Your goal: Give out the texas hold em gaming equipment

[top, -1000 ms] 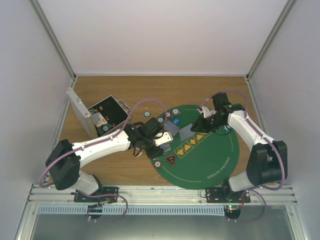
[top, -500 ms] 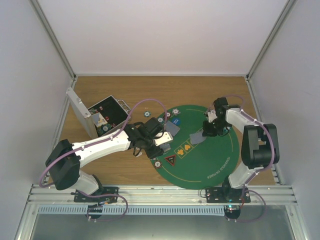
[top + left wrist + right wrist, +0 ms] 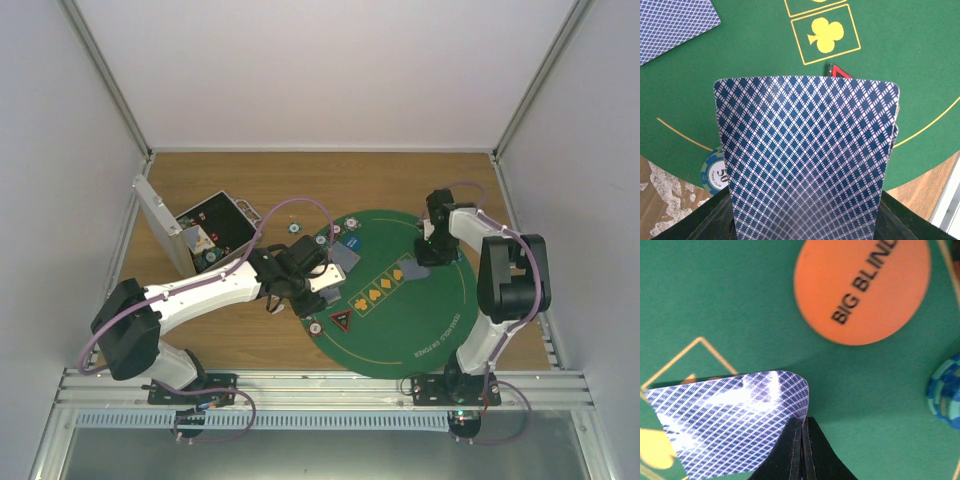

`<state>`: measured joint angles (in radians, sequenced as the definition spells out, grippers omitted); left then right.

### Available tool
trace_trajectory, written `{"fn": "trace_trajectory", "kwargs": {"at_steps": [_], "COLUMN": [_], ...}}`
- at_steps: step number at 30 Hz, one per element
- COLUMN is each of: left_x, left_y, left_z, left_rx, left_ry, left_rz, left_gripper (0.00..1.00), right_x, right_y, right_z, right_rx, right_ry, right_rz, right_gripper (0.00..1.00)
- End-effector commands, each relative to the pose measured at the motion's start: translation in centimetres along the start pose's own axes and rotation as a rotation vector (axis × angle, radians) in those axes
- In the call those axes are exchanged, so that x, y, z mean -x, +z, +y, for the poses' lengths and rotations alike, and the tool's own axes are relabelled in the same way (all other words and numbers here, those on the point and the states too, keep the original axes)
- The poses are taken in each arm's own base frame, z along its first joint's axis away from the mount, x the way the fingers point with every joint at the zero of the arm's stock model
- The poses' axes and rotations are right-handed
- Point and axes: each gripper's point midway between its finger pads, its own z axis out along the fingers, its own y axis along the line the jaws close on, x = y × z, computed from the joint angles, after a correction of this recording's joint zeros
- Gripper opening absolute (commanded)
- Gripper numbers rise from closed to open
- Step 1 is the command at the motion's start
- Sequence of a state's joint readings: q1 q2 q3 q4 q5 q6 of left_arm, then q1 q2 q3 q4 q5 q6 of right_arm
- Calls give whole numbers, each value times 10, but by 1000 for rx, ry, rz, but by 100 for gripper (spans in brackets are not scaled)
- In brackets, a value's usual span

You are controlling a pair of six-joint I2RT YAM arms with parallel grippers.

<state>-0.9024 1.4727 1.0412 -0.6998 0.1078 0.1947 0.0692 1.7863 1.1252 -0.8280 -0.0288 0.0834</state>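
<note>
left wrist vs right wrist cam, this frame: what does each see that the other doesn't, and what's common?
Left wrist only: red triangle token peeking past the held card in the left gripper, a 50 chip, a loose face-down card, club marking, wood table.
Right wrist only: orange BIG BLIND token, blue chip, right gripper shut on the pinched card.
Both: green mat, blue-patterned card backs.

Bright even light; card (image 3: 735,402) glare; top cam soft.

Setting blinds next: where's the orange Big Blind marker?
Right wrist view, upper right: the Big Blind marker lies on the green mat beyond the right hand's card, a blue chip nearby.
</note>
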Motion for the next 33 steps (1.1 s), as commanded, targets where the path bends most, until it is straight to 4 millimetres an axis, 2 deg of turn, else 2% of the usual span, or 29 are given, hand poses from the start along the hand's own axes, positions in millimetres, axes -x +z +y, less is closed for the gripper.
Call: {"fn": "trace_trajectory", "kwargs": {"at_steps": [1, 8, 12, 14, 25, 33], "left_x": [6, 6, 7, 6, 6, 6], "left_y": [-4, -5, -6, -6, -5, -3], "left_z": [2, 3, 3, 2, 1, 1], "left_rx": [19, 22, 22, 21, 13, 12], "left_ry": [19, 20, 20, 18, 18, 17], "left_rz": [-37, -40, -43, -41, -41, -37], "left_gripper": [58, 59, 58, 58, 59, 58], "right_x": [6, 5, 9, 9, 20, 27], "right_y": [4, 3, 0, -2, -1, 1], "right_z": [-28, -44, -47, -59, -57, -45], "right_rx": [-124, -168, -171, -174, -148, -79], "right_ry": [-1, 26, 29, 65, 53, 35], "right_rz": [12, 18, 3, 1, -24, -47], "right_gripper": [1, 1, 1, 1, 1, 2]}}
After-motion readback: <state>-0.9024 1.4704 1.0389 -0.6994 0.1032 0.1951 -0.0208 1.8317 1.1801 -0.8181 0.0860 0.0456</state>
